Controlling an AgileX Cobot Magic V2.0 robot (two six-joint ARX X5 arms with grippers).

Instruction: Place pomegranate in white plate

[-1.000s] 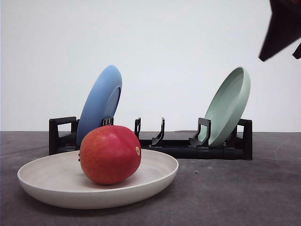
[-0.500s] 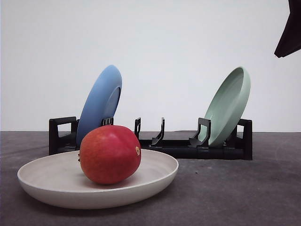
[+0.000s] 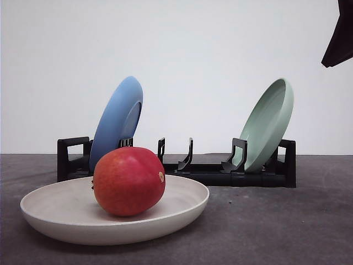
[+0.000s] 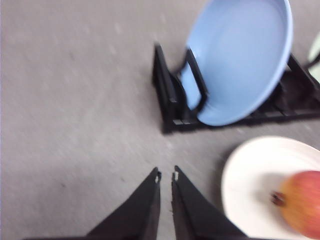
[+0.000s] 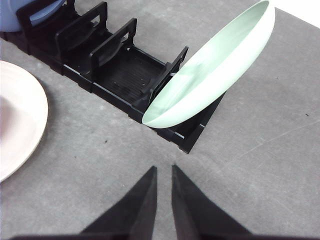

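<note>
The red pomegranate (image 3: pixel 129 180) rests inside the white plate (image 3: pixel 49 218) at the front left of the table. In the left wrist view the pomegranate (image 4: pixel 302 204) lies on the white plate (image 4: pixel 250 172), off to the side of my left gripper (image 4: pixel 166 175), which is shut and holds nothing above the bare table. My right gripper (image 5: pixel 163 170) is shut too, empty, hovering over the table in front of the rack; the white plate's edge (image 5: pixel 30 115) lies well apart from it. A dark part of the right arm (image 3: pixel 339 38) hangs at the upper right of the front view.
A black dish rack (image 3: pixel 182 165) stands behind the white plate, holding a blue plate (image 3: pixel 117 121) at its left end and a pale green plate (image 3: pixel 268 124) at its right end, both leaning. The rack (image 5: pixel 125 75) and green plate (image 5: pixel 210 70) lie ahead of my right gripper.
The right arm moved rightward and slightly up a second ago and has since held still. Pomegranate and plates have not moved.
</note>
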